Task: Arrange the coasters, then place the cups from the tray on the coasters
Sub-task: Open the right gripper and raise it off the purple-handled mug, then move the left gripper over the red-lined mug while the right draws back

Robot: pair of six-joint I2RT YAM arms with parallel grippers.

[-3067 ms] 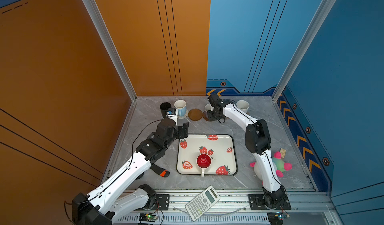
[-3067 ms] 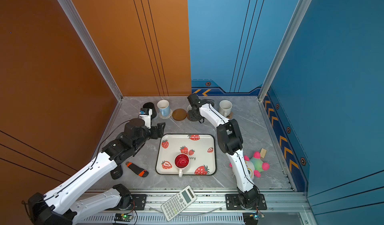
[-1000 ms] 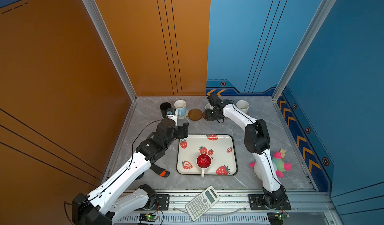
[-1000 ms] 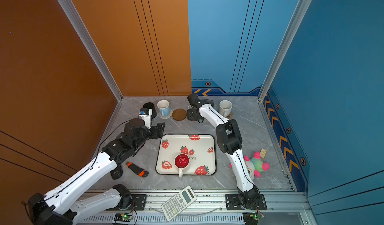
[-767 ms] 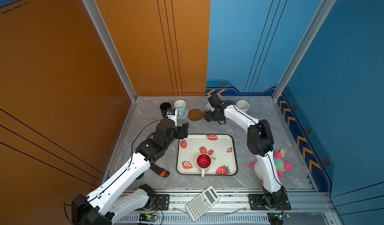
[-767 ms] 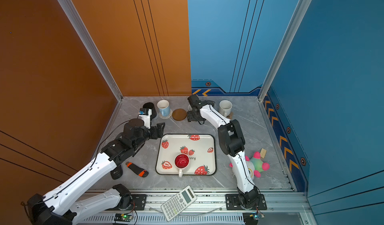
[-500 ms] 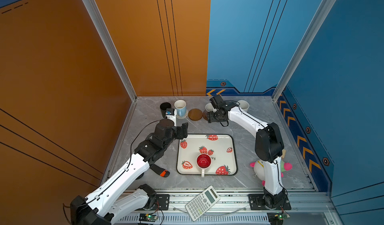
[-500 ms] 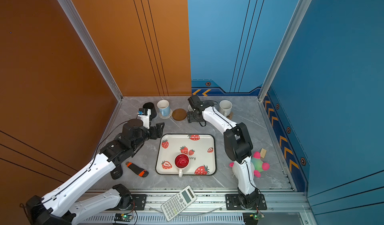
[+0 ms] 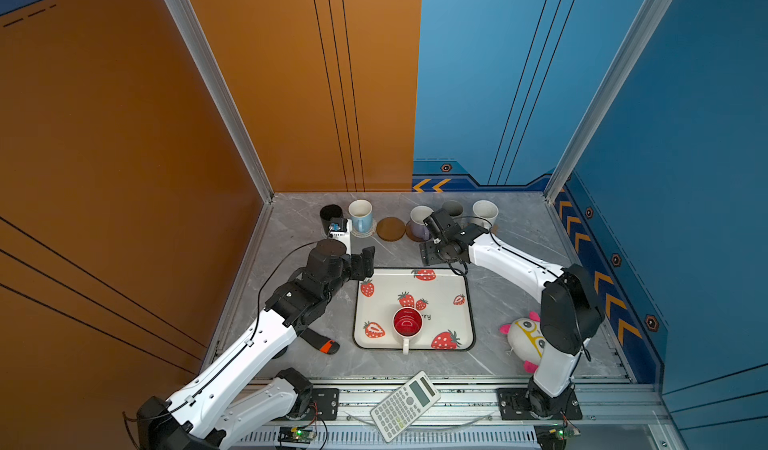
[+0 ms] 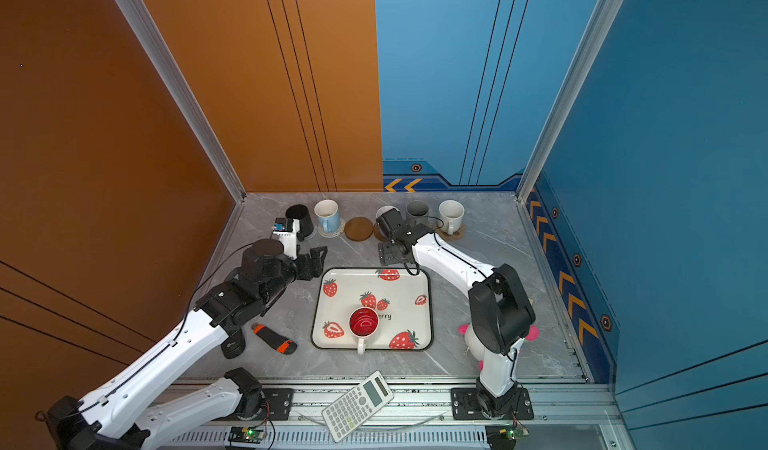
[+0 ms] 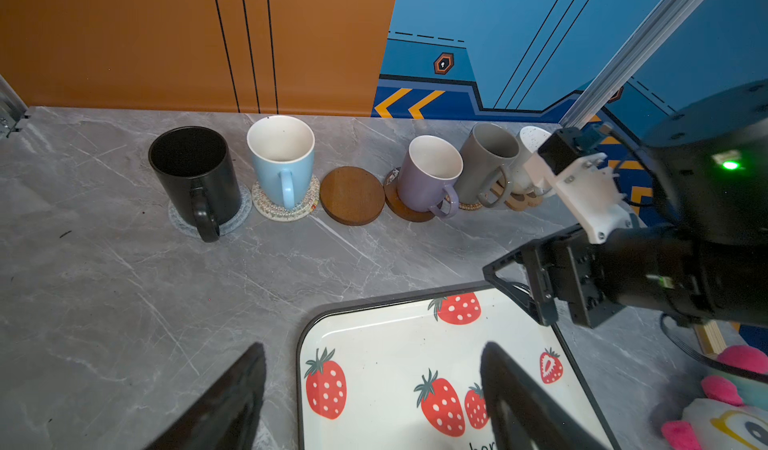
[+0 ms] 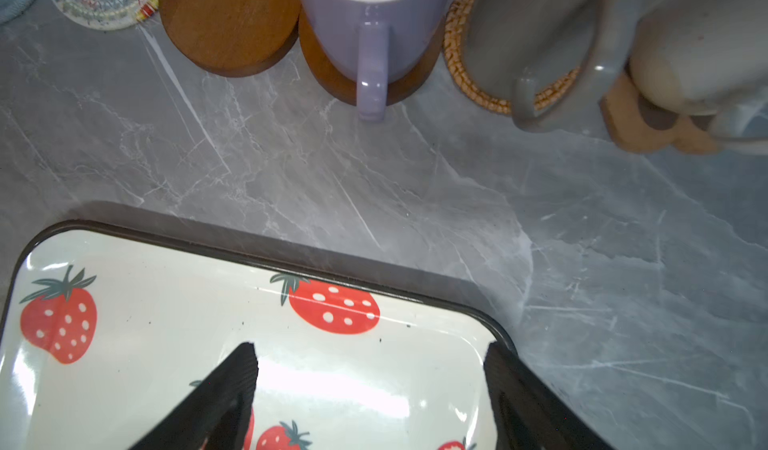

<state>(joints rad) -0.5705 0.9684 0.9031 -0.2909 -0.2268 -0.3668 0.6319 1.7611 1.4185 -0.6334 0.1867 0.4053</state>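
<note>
Along the back wall stand a black cup [image 9: 331, 215], a light blue cup [image 9: 360, 215], a lavender cup [image 9: 419, 221], a grey cup [image 9: 452, 209] and a speckled off-white cup [image 9: 485, 213], each on a coaster. One brown disc coaster [image 9: 390, 228] lies bare between the blue and lavender cups. On the strawberry tray [image 9: 461, 286] sits a white cup with red inside [image 9: 407, 323]. My right gripper [image 9: 428, 252] hangs open over the tray's far edge, just in front of the lavender cup [image 12: 370, 24]. Open and empty, my left gripper [image 9: 368, 261] hovers at the tray's far left corner.
A calculator [image 9: 405, 406] lies on the front rail. A plush toy [image 9: 521, 338] sits right of the tray beside the right arm. A black and orange tool [image 9: 322, 342] lies left of the tray. Walls close the back and both sides.
My right gripper has let go of the lavender cup, opened wider and drawn back toward the tray, with its elbow swinging out to the right. The left arm has barely moved.
</note>
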